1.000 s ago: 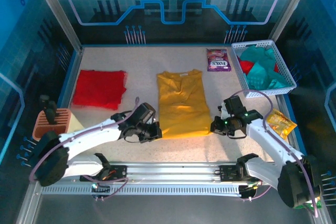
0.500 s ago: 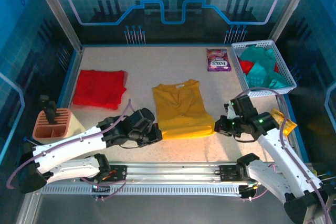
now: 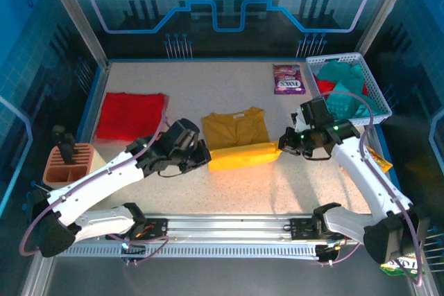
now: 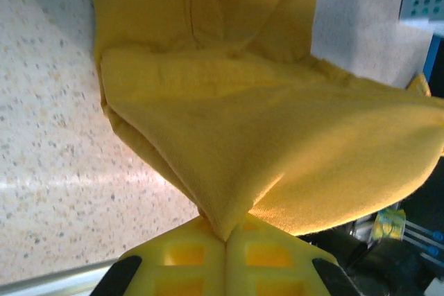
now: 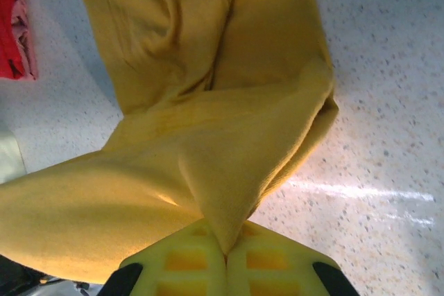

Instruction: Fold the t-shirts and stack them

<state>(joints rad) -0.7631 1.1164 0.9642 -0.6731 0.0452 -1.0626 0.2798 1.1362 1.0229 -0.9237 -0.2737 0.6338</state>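
Okay, your left gripper (image 3: 206, 159) and right gripper (image 3: 282, 145) both have jaws pinched shut on hem corners of the soft mustard-yellow cloth t-shirt (image 3: 238, 129). It's in the middle of the speckled desk (image 3: 208, 84), hem lifted, collar end lying flat.

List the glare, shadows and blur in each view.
Top external: warm light blows out the raised fold of the mustard-yellow t-shirt and spills onto the table near it. Left wrist: a pale glare streak crosses the table left of the cloth, and the left pincer looks slightly soft. Right wrist: a white streak on the table at right, shadow left of the shirt.
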